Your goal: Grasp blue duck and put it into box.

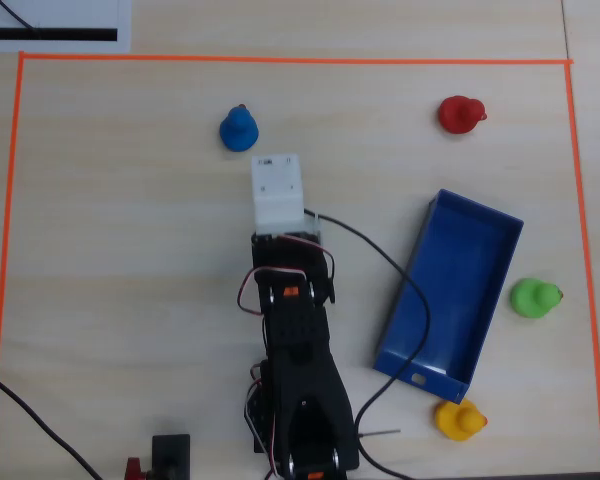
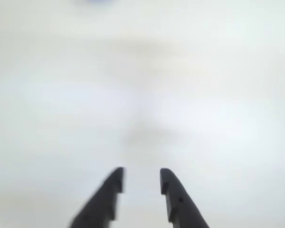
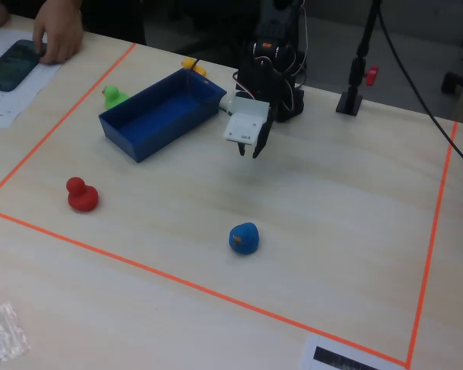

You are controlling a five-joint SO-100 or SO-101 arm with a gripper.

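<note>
Arm: black, reaching from the near edge of the overhead view toward the middle of the worktop, with a white block at its wrist.
Jaws: the gripper hangs above bare worktop; in the wrist view its two dark tips stand slightly spread with a narrow gap and nothing between them.
Blue duck: on the worktop just beyond the gripper in the overhead view, a little to its left, apart from it; in the fixed view it sits near the camera, well clear of the jaws.
Box: blue tray to the right of the arm in the overhead view, lying at a slant, empty.
Red duck: far right, beyond the box.
Green duck: just beside the box's right wall.
Yellow duck: near the box's near end.
Orange tape: frames the work area.
</note>
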